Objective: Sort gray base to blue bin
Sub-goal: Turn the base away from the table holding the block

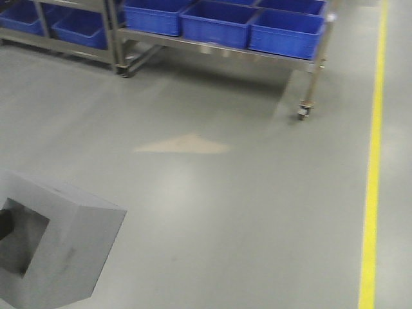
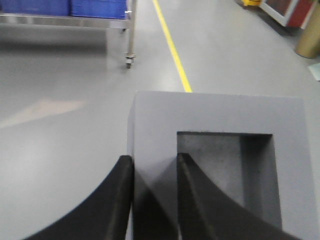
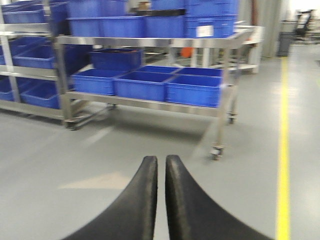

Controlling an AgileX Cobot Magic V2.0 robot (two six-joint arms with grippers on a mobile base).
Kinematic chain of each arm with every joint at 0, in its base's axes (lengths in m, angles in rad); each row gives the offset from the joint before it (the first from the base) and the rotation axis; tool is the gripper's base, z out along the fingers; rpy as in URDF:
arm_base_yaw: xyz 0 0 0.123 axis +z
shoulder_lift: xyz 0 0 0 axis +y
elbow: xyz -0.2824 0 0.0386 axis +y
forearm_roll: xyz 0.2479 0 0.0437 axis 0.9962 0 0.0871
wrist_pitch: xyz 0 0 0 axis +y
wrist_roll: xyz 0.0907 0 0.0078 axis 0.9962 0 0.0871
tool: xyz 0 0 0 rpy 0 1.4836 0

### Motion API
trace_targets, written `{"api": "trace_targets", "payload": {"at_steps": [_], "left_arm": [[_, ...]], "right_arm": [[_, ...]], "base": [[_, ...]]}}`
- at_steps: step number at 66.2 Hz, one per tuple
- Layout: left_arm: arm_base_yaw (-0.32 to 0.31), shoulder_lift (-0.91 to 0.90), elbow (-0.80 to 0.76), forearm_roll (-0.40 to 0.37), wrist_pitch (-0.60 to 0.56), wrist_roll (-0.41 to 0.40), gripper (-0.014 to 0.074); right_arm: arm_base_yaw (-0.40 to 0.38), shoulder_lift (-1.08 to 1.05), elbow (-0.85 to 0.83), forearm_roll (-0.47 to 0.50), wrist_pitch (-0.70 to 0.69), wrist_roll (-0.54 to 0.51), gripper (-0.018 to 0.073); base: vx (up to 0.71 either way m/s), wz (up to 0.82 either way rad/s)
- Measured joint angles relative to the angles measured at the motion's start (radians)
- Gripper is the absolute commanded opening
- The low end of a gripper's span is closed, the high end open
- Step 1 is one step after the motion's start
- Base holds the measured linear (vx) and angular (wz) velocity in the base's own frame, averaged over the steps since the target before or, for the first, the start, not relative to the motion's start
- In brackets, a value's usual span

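Left end effector [image 2: 154, 161] pinches base [image 2: 215, 115] wall, one finger inside recess; base aloft over floor [image 1: 244, 212], well apart from bins [image 3: 192, 90] on rack [image 3: 150, 104]. Bin contents unclear, blurred. Right end effector [image 3: 161, 161] pressed together.

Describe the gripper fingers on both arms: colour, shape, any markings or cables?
Left gripper and right gripper look alike: two matte black fingers each, broad at the base, curving inward and tapering to narrow tips. No markings or cables show; arms are out of view.
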Motion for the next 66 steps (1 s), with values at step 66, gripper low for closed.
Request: {"api": "trace_targets", "payload": {"at_steps": [66], "left_arm": [[0.000,0.000,0.000,-0.002,0.000,0.000,-0.0006]], "right_arm": [[0.000,0.000,0.000,0.000,0.000,0.000,-0.0004]], "base": [[0.12,-0.39]]}}
